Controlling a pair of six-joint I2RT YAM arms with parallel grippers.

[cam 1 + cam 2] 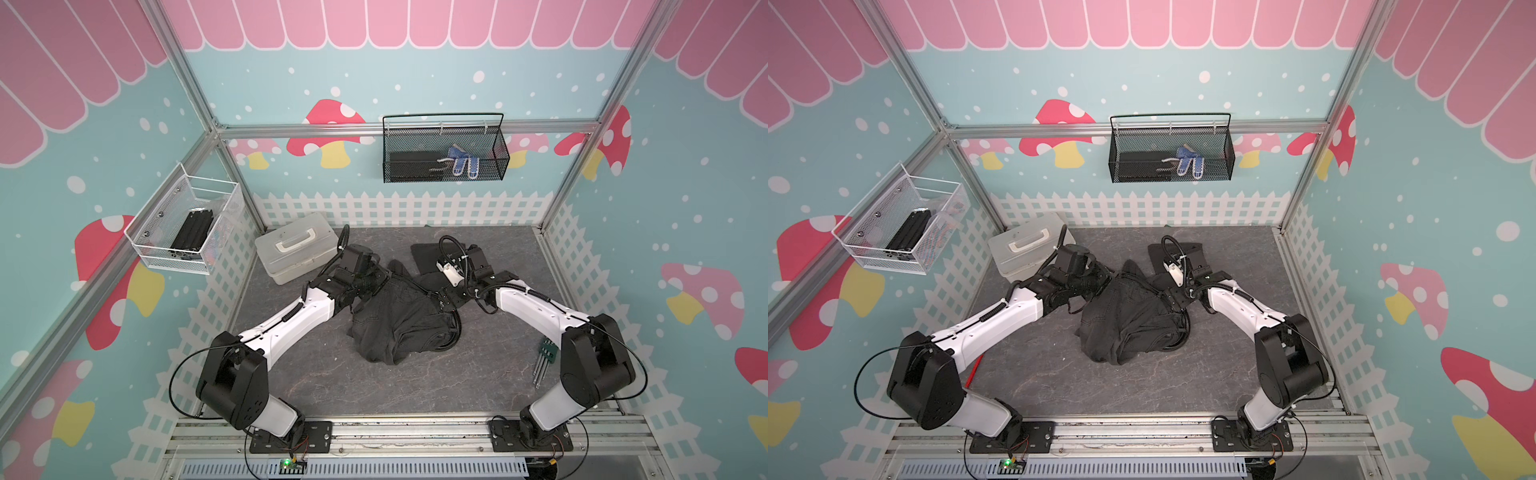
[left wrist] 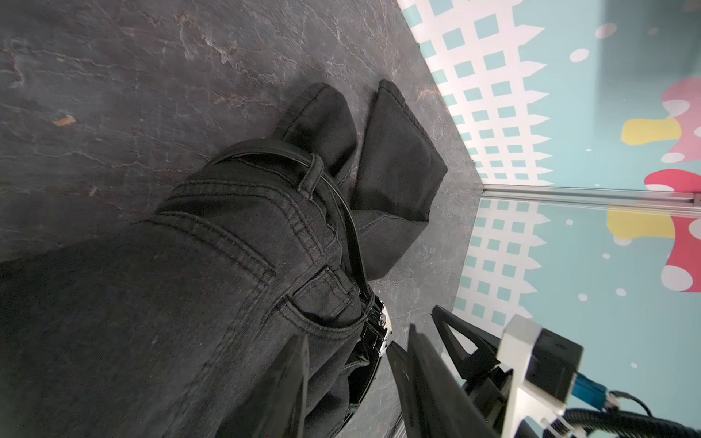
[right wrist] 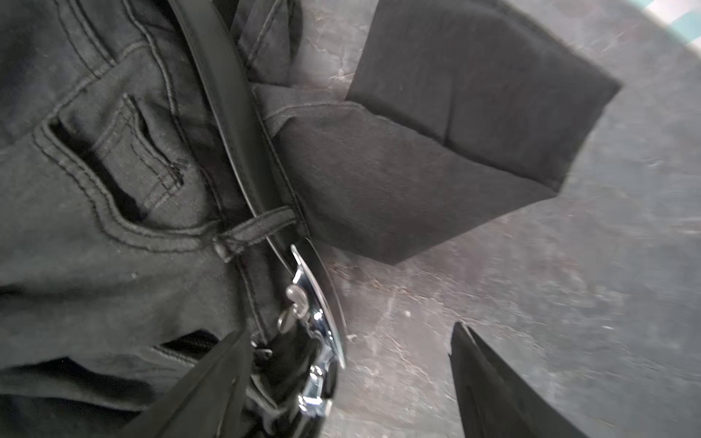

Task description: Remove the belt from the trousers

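trousers [image 1: 399, 320] 1 | belt [image 2: 352, 235] 1 | arms [image 1: 291, 320] [image 1: 536, 303] 2 | baskets [image 1: 174, 259] [image 1: 498, 153] 2 | white case [image 1: 295, 249] 1 | hex-key set [image 1: 544, 361] 1

I get bright, even overhead light in both top views, shadows soft, edges bowed; the right wrist view is motion-blurred; glare flares on the buckle [image 3: 318, 328].

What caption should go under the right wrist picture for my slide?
Right claw open around the shiny buckle of the belt on black trousers.
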